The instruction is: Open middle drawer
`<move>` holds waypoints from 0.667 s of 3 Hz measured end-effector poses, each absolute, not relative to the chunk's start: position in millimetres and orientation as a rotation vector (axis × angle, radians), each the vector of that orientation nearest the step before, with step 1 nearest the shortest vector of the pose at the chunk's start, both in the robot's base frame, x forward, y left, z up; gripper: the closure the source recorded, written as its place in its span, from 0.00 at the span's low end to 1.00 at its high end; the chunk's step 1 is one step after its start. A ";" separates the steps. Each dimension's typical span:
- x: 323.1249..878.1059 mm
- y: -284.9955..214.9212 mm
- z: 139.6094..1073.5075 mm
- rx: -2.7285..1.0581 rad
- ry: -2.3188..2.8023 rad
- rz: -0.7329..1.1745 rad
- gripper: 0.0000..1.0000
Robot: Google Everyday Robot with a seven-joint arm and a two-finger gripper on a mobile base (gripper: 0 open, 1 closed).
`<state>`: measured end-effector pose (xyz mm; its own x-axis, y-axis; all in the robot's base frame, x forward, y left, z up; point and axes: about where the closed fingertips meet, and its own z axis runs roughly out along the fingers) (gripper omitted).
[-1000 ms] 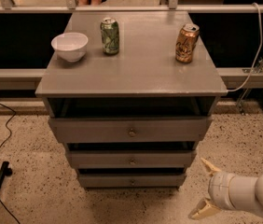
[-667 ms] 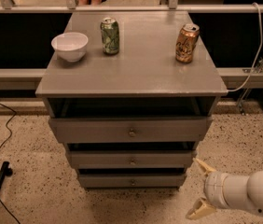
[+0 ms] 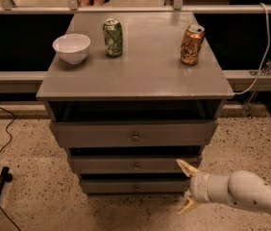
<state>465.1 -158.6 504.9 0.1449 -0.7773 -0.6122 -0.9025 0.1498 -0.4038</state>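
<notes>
Fingers (image 3: 188, 168) spread wide with nothing between them: so my gripper (image 3: 179, 186) hangs low by the front right corner of the chest (image 3: 145, 69), the arm (image 3: 251, 194) coming in from the right. My upper fingertip lies over the right end of the middle drawer (image 3: 106, 165) (touching or not, I cannot tell).

That drawer is the second of three in the chest's front. It has a long flat grey face with one small round metal knob (image 3: 136, 166) at its centre and a dark gap above it. The bottom drawer (image 3: 126, 186) sits under it, the taller top drawer (image 3: 102, 134) over it.

On the chest's top stand a white bowl (image 3: 71, 47) at the left, a green can (image 3: 113, 37) just right of the bowl, and a gold can (image 3: 192, 44) toward the right edge.

Since a second ago my gripper has moved left toward the chest's front; the drawers, bowl and cans have not shifted.
</notes>
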 end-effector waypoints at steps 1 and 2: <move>481.7 -151.3 451.5 -1.680 1.604 0.238 0.00; 495.4 -149.4 433.2 -1.697 1.613 0.186 0.00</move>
